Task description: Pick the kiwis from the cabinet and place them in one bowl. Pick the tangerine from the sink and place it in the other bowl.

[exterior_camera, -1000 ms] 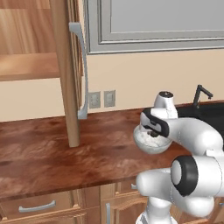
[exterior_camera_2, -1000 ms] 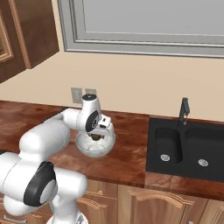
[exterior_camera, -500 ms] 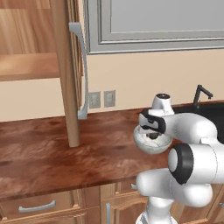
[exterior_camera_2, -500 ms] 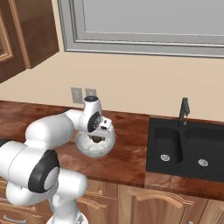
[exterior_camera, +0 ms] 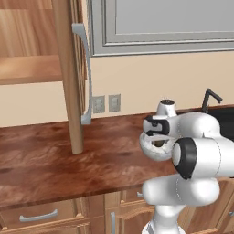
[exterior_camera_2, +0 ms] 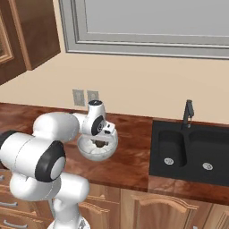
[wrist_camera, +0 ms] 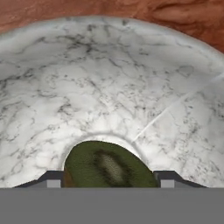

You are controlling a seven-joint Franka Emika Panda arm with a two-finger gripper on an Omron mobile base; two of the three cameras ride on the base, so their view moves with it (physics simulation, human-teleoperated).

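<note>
1. Landmark: the bowl [wrist_camera: 109, 74], standing on the counter [exterior_camera: 45, 160]. All places below are given relative to it.
2. Change over the last second: small at the hand, larger at the arm. My elbow has risen and swung in toward the bowl, while my claw [wrist_camera: 110, 180] has stayed directly above the bowl's middle, pointing down into it. The bowl itself has not shifted on the counter.
3. Claw state: half-closed, and the gap has not altered in that second. In the hand view the kiwi [wrist_camera: 109, 168] fills the space between my two fingertips [wrist_camera: 52, 179], so I record it as gripped and not yet let go.
4. Kiwi position: inside the bowl, low at the centre of the floor, well within the rim. From the base views it reads as a dark spot [exterior_camera: 158, 144] just under my hand, inside the bowl [exterior_camera: 153, 150].
5. Meaning, as a judgement: carrying is finished and this is the placing step. With the fruit this far below the rim, opening should leave it in the bowl with little roll.
6. Whether another kiwi already lies in this bowl under my hand, I cannot tell.
7. Other stations: the cabinet [exterior_camera: 27, 68] stands open, well away from the bowl on one side. The sink [exterior_camera_2: 192, 152] lies near the bowl on the opposite side.
</note>
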